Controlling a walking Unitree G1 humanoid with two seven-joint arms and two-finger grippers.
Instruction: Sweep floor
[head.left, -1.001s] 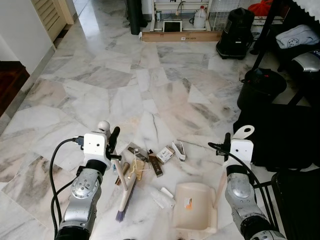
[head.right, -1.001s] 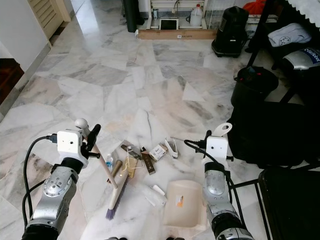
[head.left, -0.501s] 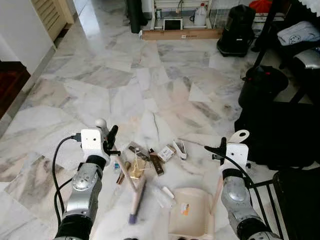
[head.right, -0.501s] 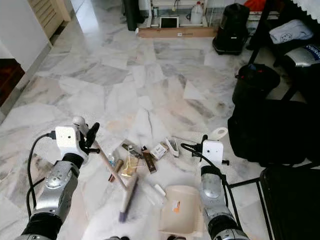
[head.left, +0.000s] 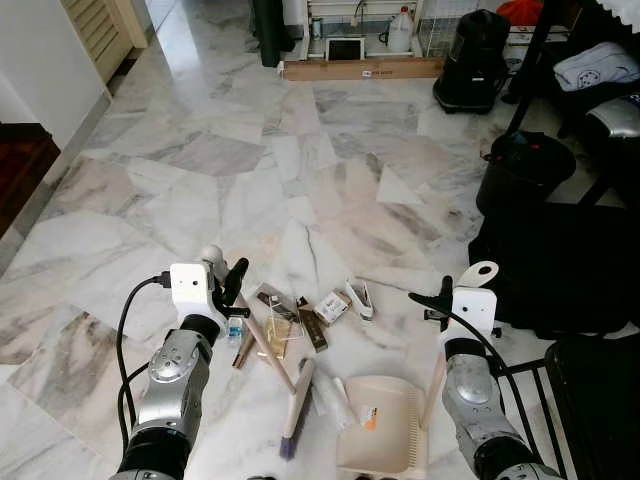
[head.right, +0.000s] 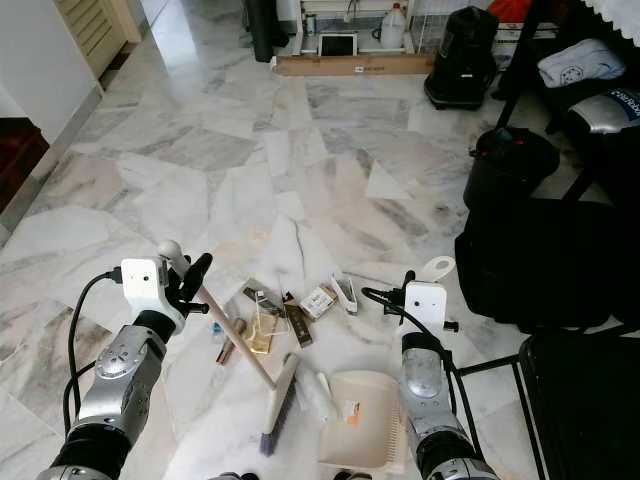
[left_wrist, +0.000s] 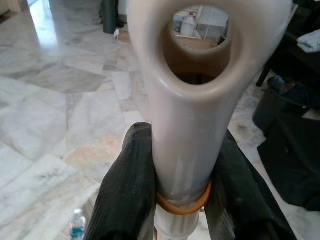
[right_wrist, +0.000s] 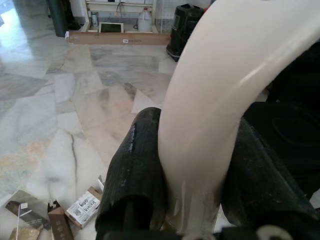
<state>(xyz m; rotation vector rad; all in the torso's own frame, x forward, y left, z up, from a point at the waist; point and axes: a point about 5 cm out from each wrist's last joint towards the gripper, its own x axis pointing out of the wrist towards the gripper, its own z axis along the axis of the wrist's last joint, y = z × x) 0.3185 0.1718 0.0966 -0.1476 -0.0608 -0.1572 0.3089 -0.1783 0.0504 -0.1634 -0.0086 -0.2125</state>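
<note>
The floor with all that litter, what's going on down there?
The robot is sweeping litter on the marble floor. Its left hand is shut on the broom, whose head sits right beside the dustpan. Its right hand grips the dustpan's long upright handle. A plastic wrapper lies at the pan's edge, while small boxes, a tiny bottle and other scraps lie farther out, not yet gathered.

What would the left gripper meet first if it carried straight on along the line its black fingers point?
Probably nothing near: the left gripper, shut on the beige broom handle, points across bare marble floor toward the long cardboard box, though depth is unclear.
</note>
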